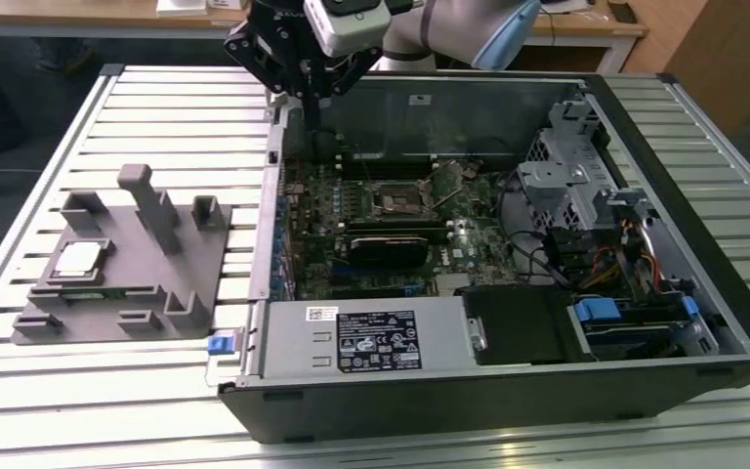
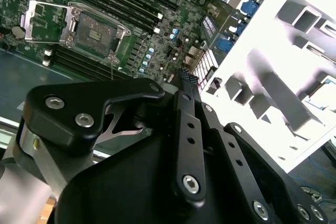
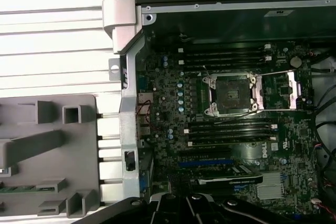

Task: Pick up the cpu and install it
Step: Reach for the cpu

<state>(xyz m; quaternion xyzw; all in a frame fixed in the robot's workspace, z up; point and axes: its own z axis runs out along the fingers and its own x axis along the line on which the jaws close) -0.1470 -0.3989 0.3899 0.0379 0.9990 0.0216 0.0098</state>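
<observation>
Black claw [image 1: 308, 95] clenched on nothing, poised above the open black computer case [image 1: 506, 396].
Small silvery-white square cpu [image 1: 78, 258] sits nested in the grey plastic fixture [image 1: 95, 322] for pickup; the black square motherboard socket [image 3: 231, 95] has its frame open to receive it.

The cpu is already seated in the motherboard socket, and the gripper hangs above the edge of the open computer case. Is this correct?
No. In the exterior view the cpu lies on the grey fixture beside the case, and the socket is empty. The gripper does hang above the case's edge.

Lab: slatted aluminium bench [image 1: 153, 93], open PC case [image 1: 479, 401].
</observation>
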